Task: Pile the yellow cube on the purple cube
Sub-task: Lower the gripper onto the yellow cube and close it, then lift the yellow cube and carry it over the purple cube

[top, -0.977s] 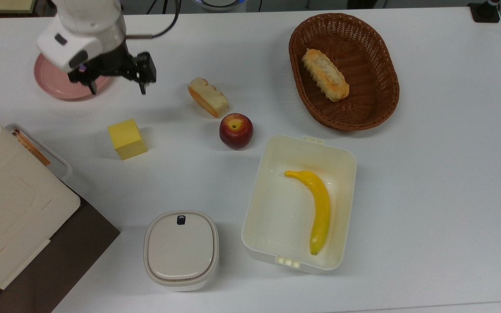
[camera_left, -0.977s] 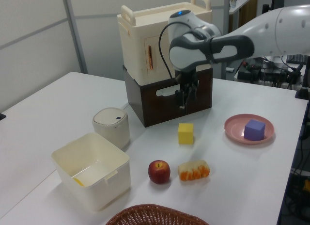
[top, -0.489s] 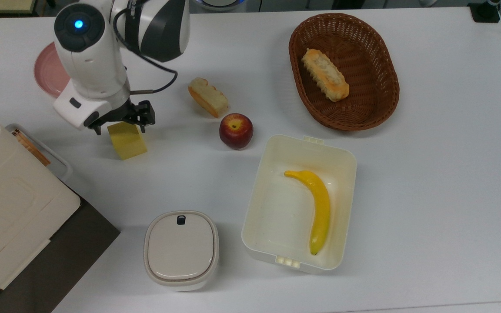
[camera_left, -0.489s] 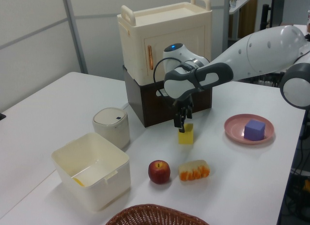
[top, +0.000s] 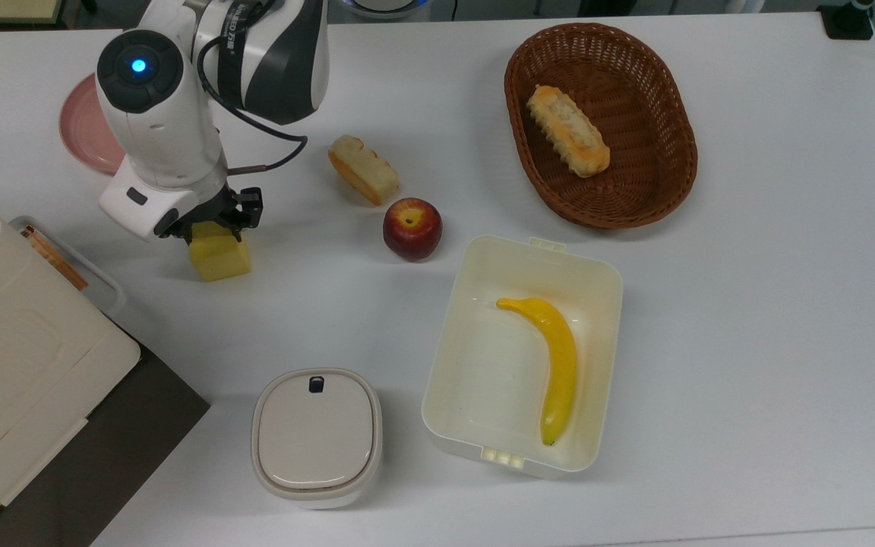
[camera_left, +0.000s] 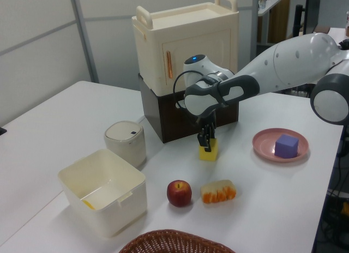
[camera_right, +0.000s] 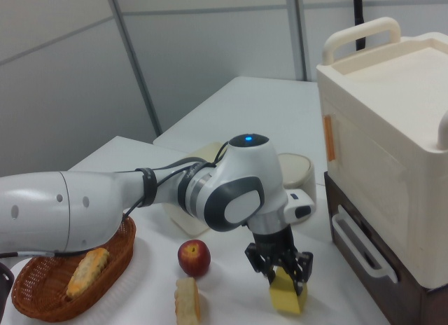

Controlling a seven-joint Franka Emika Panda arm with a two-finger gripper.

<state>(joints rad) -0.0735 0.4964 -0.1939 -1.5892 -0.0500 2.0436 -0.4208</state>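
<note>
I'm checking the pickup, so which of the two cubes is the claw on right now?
The yellow cube, on the table with the claw straddling it. The purple cube sits apart on the pink plate.

White table. Directly on it, top view: pink plate at upper left; yellow cube below it; bread slice and apple at centre; wicker basket at upper right; open cream box at lower centre; lidded container left of the box; brown-and-cream cabinet at lower left.
</note>
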